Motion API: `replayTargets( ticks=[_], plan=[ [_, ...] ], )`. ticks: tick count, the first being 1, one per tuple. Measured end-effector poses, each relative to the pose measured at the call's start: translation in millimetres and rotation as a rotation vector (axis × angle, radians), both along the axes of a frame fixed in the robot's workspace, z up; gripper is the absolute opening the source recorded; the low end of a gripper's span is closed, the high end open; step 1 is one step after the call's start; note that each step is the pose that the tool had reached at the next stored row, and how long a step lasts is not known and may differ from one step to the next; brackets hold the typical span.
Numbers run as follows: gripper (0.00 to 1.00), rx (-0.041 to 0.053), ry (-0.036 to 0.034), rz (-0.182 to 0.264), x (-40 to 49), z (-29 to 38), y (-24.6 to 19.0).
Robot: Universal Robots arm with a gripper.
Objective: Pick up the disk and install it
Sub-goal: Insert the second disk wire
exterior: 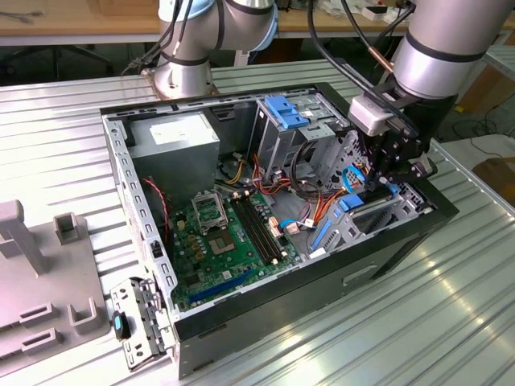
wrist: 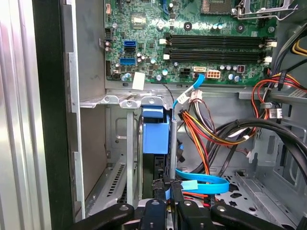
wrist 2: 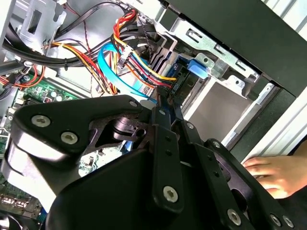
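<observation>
Arm: silver-grey tube segs w/ black band, black cables alongside. Wrist carries a light grey box. Gripper: black linkage plates w/ silver screws in both wrist views; base joint silver.

A ribbed, silvery metal tabletop fills the foreground of the exterior view and gleams under bright, even light. Behind it runs a wooden bench, with what may be cardboard at the exterior view's right.
</observation>
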State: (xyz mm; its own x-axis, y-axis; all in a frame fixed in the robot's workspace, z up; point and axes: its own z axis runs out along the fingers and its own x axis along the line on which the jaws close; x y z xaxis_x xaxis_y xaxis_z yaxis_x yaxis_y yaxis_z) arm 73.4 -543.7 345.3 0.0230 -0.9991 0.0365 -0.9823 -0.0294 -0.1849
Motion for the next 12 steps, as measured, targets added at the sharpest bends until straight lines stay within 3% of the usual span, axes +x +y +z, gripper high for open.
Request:
replayTargets(
  ticks=[12],
  plan=[
    [0.16, -0.0005, 0.0004, 0.000, 0.8, -0.7, -3.1]
  ],
)
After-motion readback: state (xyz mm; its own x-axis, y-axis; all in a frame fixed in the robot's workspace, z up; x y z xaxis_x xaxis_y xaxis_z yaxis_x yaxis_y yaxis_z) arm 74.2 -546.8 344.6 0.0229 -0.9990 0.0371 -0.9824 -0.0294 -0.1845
